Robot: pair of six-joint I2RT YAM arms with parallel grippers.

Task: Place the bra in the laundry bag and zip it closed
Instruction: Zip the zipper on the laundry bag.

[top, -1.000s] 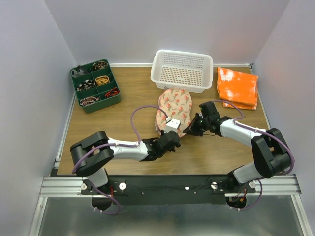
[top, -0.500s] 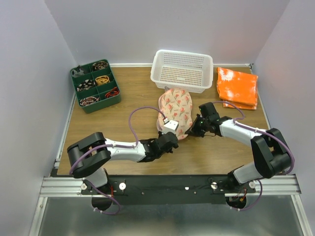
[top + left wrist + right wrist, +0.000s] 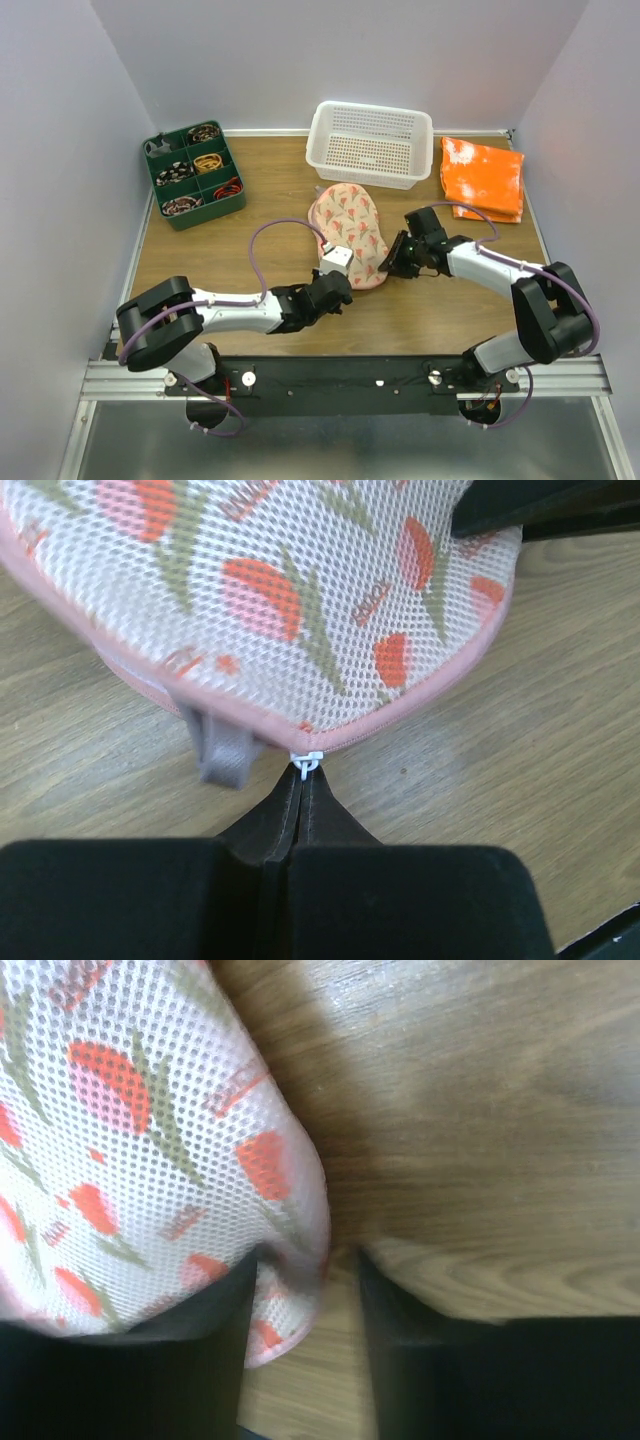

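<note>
- Wooden worktop (image 3: 200, 260) is carrying the laundry bag (image 3: 350, 225) mid-surface.
- The bra (image 3: 224, 752) is lying inside, a strap poking out by the zipper pull (image 3: 307, 763).
- My left pincer (image 3: 303, 795) is clamping that pull; my right pincer (image 3: 305, 1270) is gaping astride the rim.
- I am judging: brace rim, drag gently past strap.

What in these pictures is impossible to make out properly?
Bra: left wrist view shows only a grey strap poking out; the laundry bag hides the rest.
How far the bag is zipped: beyond the zipper pull pinched by the left gripper, frame edges cut the rim off; too small from the top.
Green tray: contents too small, top view.
Right gripper: blurred right wrist view; contact with the bag unclear.
</note>
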